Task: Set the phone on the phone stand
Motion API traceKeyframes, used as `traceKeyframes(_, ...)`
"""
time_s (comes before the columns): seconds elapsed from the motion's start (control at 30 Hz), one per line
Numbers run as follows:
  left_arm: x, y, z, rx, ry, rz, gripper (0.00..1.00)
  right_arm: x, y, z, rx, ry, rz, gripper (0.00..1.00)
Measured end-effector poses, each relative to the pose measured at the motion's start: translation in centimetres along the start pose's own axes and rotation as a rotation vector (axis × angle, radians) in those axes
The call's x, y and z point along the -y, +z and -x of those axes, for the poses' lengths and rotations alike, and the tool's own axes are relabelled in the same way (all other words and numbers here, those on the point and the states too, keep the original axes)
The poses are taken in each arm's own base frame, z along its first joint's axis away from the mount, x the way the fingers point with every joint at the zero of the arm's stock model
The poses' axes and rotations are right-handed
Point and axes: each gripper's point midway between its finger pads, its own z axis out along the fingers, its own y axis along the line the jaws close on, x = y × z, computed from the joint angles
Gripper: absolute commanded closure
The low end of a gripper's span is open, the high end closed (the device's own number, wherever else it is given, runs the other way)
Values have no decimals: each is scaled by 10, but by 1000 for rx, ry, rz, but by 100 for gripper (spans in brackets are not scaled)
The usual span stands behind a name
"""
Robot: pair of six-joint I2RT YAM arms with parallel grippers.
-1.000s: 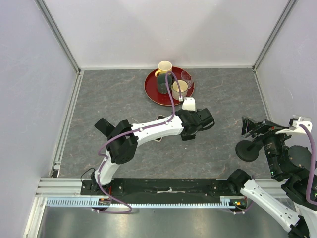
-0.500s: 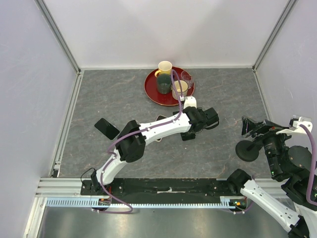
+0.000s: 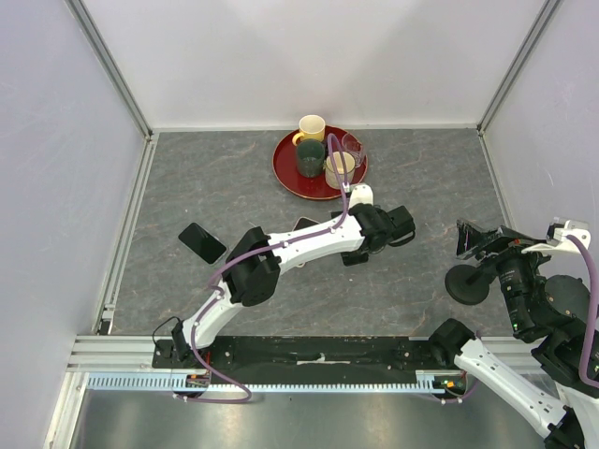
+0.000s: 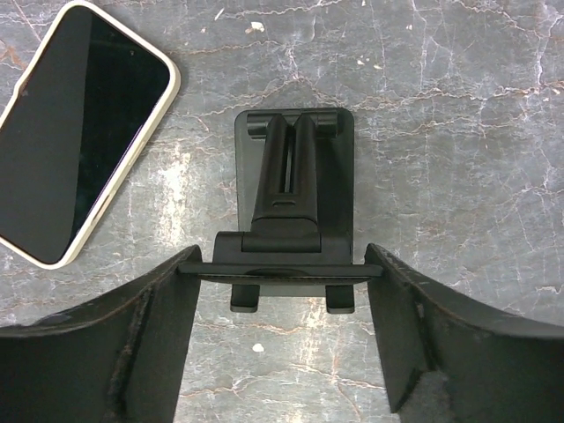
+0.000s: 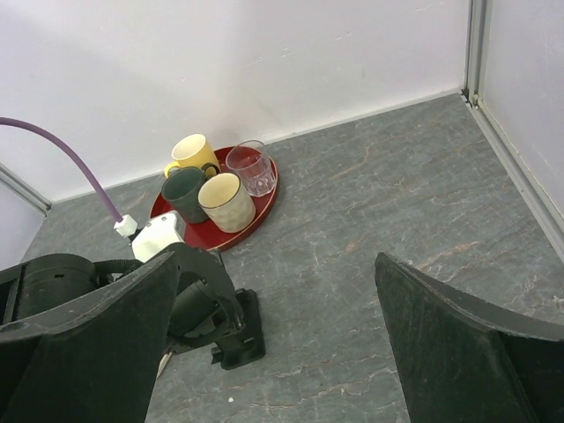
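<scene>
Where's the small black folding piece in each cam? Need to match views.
Top external: folding piece centre-right, just below the left hand.
Left wrist: folding piece mid-frame, framed by the left hand; phone upper left.
Right wrist: folding piece lower left, beneath the left hand.
Shared landmark: the left hand over it, in all three views.

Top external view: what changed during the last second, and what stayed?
The left arm stretched farther right, uncovering the black slab; the left gripper shifted slightly right over the folding piece. The phone, phone stand, tray with cups and right arm stayed put.
</scene>
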Motion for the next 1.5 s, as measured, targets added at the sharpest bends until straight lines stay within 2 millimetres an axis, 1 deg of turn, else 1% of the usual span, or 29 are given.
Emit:
traceKeyframes(0.03, 0, 0, 1, 5, 0, -1, 39, 0, 0, 0, 0, 0, 0, 2)
traceKeyframes(0.1, 1, 0, 1, 10, 0, -1, 49, 0, 0, 0, 0, 0, 0, 2)
traceKeyframes(0.13, 0, 0, 2, 14, 7, -1, 61, 0, 0, 0, 0, 1, 1, 2)
traceKeyframes(0.2, 1, 1, 3, 21, 15, -4, 82, -1, 0, 0, -1, 3, 3, 2)
traceKeyframes(0.23, 2, 2, 3, 24, 18, -6, 98, -1, 0, 0, -1, 3, 4, 2)
traceKeyframes(0.33, 3, 3, 3, 29, 36, -17, 98, -1, 0, 0, -2, 3, 4, 2)
traceKeyframes(0.43, 0, -1, 5, 34, 78, -48, 98, -1, 0, 0, -2, 5, 6, 2)
traceKeyframes(0.5, -9, -10, 11, 47, 122, -85, 98, -1, 0, -1, -3, 6, 3, 2)
traceKeyframes(0.57, -19, -25, 19, 58, 157, -133, 98, -1, 1, -2, -5, 3, 1, 2)
traceKeyframes(0.63, -34, -46, 36, 84, 176, -193, 98, 0, 1, -3, -6, 1, -2, 2)
traceKeyframes(0.7, -50, -68, 59, 119, 174, -250, 98, 0, 2, -4, -8, 0, -3, 2)
traceKeyframes(0.77, -71, -88, 91, 170, 152, -304, 98, -1, 4, -8, -11, -3, -5, 2)
traceKeyframes(0.8, -86, -92, 109, 196, 130, -319, 98, -1, 5, -10, -14, -5, -6, 2)
traceKeyframes(0.83, -109, -93, 132, 224, 99, -319, 98, -1, 7, -14, -19, -10, -7, 2)
traceKeyframes(0.9, -149, -84, 170, 267, 35, -282, 98, -1, 9, -19, -29, -18, -10, 2)
traceKeyframes(0.93, -173, -74, 188, 288, 2, -245, 98, -2, 10, -20, -33, -22, -11, 2)
traceKeyframes(1.0, -221, -52, 219, 327, -38, -153, 98, -5, 12, -21, -38, -24, -9, 2)
traceKeyframes(1.03, -241, -41, 229, 337, -45, -111, 98, -7, 14, -21, -40, -24, -6, 2)
traceKeyframes(1.1, -265, -19, 240, 328, -41, -58, 98, -10, 16, -23, -47, -25, 0, 2)
traceKeyframes(1.17, -275, 10, 247, 298, -22, -35, 98, -12, 18, -26, -53, -28, 3, 2)
traceKeyframes(1.2, -277, 22, 249, 290, -12, -26, 98, -12, 19, -26, -56, -30, 4, 2)
traceKeyframes(1.23, -276, 41, 249, 272, 3, -18, 98, -13, 20, -27, -57, -31, 5, 2)
traceKeyframes(1.27, -275, 54, 249, 257, 10, -15, 98, -14, 21, -27, -57, -31, 5, 2)
traceKeyframes(1.3, -272, 74, 246, 225, 21, -10, 98, -15, 22, -27, -59, -32, 4, 2)
traceKeyframes(1.4, -259, 117, 244, 167, 38, -11, 98, -19, 27, -32, -78, -47, 4, 2)
traceKeyframes(1.5, -247, 149, 246, 142, 56, -11, 98, -22, 32, -37, -98, -62, 3, 2)
